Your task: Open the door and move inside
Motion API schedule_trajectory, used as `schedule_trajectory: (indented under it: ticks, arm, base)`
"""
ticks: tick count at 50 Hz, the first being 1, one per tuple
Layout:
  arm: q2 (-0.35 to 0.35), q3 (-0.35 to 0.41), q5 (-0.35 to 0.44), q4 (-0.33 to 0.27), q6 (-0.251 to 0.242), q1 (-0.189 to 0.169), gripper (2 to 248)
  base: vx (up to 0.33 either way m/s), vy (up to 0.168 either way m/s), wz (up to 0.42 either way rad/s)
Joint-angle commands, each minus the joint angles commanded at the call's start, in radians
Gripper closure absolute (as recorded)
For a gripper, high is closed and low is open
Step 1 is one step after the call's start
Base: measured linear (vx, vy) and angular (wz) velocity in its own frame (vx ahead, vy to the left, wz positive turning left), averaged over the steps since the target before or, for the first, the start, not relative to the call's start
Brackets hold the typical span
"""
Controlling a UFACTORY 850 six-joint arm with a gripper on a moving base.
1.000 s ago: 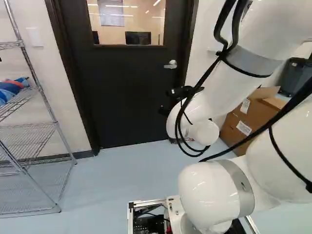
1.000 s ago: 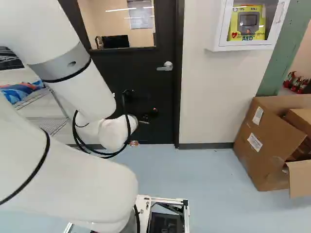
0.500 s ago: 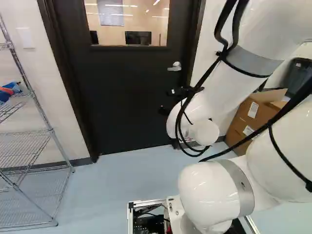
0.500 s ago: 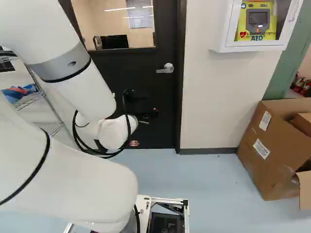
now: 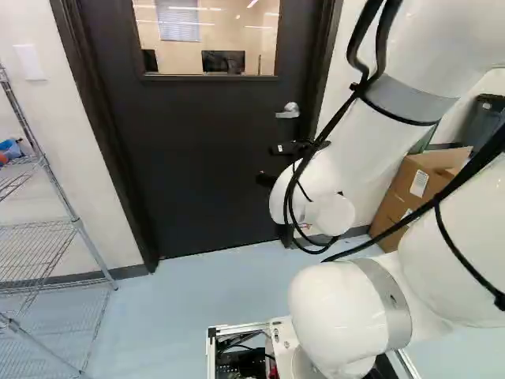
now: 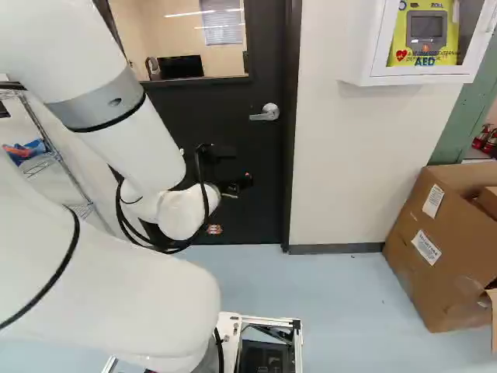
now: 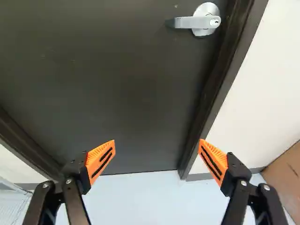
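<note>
Since the base (image 5: 237, 327) has moved, base views: whole scene shifted over the last second; I read it as rolling nearer the door (image 5: 205, 158).
Door: closed in its frame (image 7: 225, 79), as it was; its lower edge sits further toward 6 o'clock in both base views than a second ago.
Lever handle (image 7: 187, 22): still level, nothing touching it. Shifted slightly toward 4 o'clock in the left base view, and looks larger.
Arm (image 6: 116, 124): same pose against the joint at the foot of both base views; I see no shift.
Gripper (image 6: 234, 167): ahead of the door's face, below the lever handle; handle at about 1 o'clock from it in the right base view.
Fingers: spread wide, orange pads (image 7: 101, 157) well apart, nothing pinched. Looking along the gripper, I get the lever handle between 12 and 1 o'clock, beyond the fingertips.
Window (image 5: 229, 31): set in the door, toward 11 o'clock from the gripper in the left base view.
Wire rack (image 5: 77, 221): between 8 and 9 o'clock from the gripper in the left base view; has slid toward 9 with the base's move.
Cardboard box (image 6: 439, 287): on the floor (image 6: 334, 287), about 4 o'clock from the gripper in the right base view; larger there now.
Wall cabinet (image 6: 365, 47): 2 o'clock from the gripper, right base view.
</note>
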Motion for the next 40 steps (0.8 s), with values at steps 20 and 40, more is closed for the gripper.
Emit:
schedule_trajectory:
  ticks: [20,40]
  arm:
    - [0.000,0.000,0.000,0.000,0.000,0.000,3]
    - [0.000,0.000,0.000,0.000,0.000,0.000,3]
  base:
    - [0.112,0.024,-0.015]
    - [0.098,0.021,-0.011]
